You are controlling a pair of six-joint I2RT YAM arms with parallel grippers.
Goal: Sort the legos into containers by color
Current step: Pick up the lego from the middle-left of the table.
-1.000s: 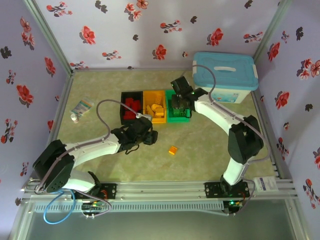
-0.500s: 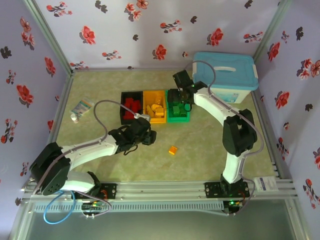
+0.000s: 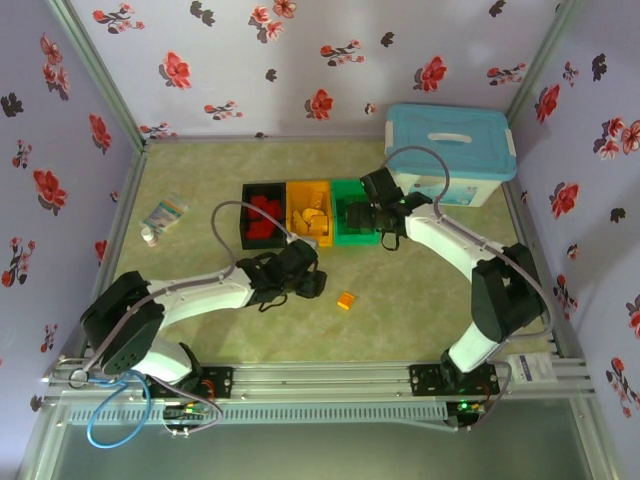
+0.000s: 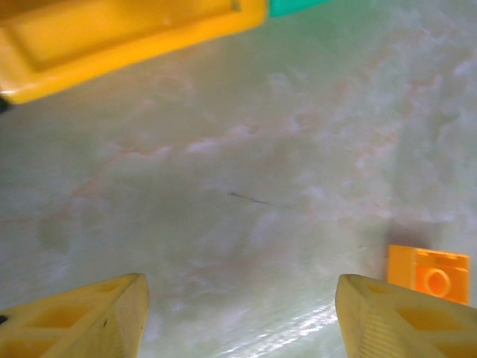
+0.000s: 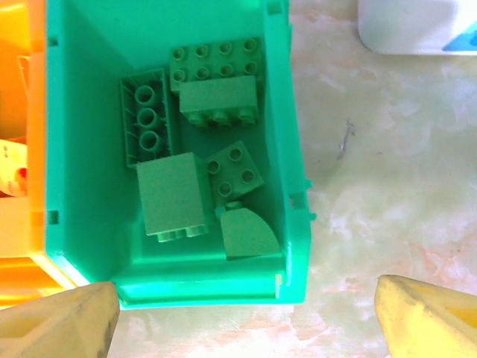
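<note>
**Three bins are sitting side by side on the table, each holding bricks of one colour, while one orange brick is lying loose.**

The black bin (image 3: pixel 246 225) is holding red legos (image 3: pixel 265 212) and the orange-yellow bin (image 3: pixel 291 215) yellow-orange pieces (image 3: pixel 312 215). The green bin (image 5: pixel 298 149) is holding several green legos (image 5: pixel 216 97), some studs up and some overturned. The right arm is bending in from beside the white box with light-blue lid (image 3: pixel 450 150). The right gripper (image 5: pixel 246 321) is hovering over the green bin's near wall, jaws wide apart and empty. The left arm is stretching low across the table (image 3: pixel 420 300). The left gripper (image 4: pixel 242 321) is pointing down just in front of the orange-yellow bin, jaws parted with nothing between them. The loose orange brick (image 4: pixel 428 274) is lying on the table beside one fingertip, outside the gap.
</note>
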